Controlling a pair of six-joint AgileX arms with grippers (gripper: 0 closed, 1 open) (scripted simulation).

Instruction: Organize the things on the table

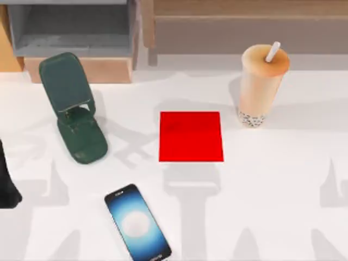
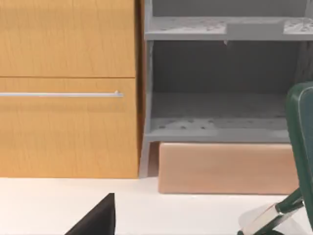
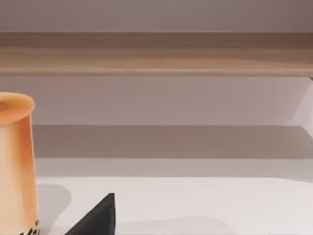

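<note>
A white surface (image 1: 283,179) seen from above. At the far left edge, part of the left arm's dark tool (image 1: 6,185) shows; whether it is spread or pressed together cannot be told. Next comes a dark green folding phone stand (image 1: 73,106), upright at the rear left. A black smartphone (image 1: 137,223) lies flat near the front edge, screen glowing. A red square mat (image 1: 191,136) sits at centre. At the rear right stands a beige bubble-tea cup (image 1: 260,84) with its white straw (image 1: 272,51).

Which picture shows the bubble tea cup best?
The top view: the whole bubble tea cup stands upright with its straw, right of the red mat. The right wrist view shows one side of the cup.
</note>
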